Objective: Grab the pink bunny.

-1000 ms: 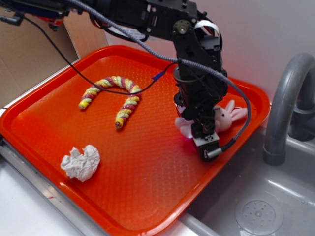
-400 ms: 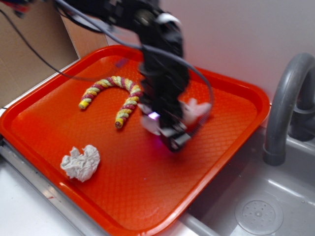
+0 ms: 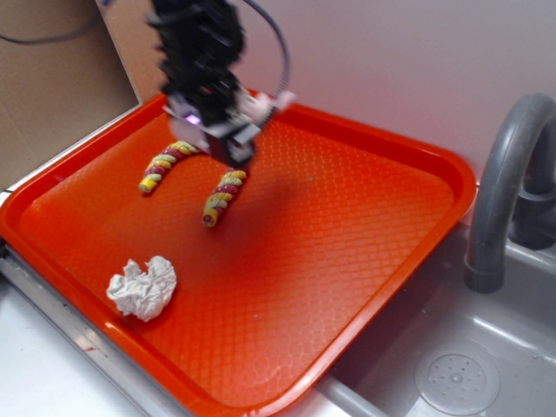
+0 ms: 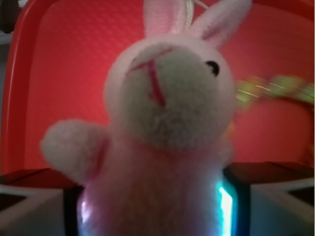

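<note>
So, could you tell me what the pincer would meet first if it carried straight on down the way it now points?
Probably the twisted rope toy, or the orange tray right beside it. The pincer, shut on the pink bunny, hangs above the toy's arch, but motion blur leaves depth unclear.

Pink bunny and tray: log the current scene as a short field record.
gripper: shut on pink bunny, above the tray's far left
pink bunny: clamped at the body between the fingers, head and ears free
rope toy: curved, on the tray, partly under the gripper
paper ball: crumpled, near the tray's front left
tray: orange, beside a grey sink
</note>
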{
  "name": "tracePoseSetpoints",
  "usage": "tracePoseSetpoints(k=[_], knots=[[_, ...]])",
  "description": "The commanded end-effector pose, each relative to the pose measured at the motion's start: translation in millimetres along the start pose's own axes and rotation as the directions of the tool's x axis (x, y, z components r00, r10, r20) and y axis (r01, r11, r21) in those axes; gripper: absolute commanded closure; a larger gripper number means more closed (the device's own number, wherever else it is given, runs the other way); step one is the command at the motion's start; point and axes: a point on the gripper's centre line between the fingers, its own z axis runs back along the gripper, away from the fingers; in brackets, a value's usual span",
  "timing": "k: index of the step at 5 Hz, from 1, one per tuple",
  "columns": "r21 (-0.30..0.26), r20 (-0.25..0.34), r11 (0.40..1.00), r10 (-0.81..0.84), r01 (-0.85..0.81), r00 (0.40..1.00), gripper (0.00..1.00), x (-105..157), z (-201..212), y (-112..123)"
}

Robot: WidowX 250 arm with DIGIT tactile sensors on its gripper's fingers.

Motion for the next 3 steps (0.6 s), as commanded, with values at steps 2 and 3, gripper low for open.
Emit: tracePoseSetpoints(k=[2, 3], knots=[[-0.006, 0.183, 0.984, 0.175, -0.177, 0.967, 1.0, -33.7, 99.4, 81.0], [-0.021, 0.208, 0.993, 0.114, -0.113, 0.971, 1.0, -24.8, 94.5, 85.2]])
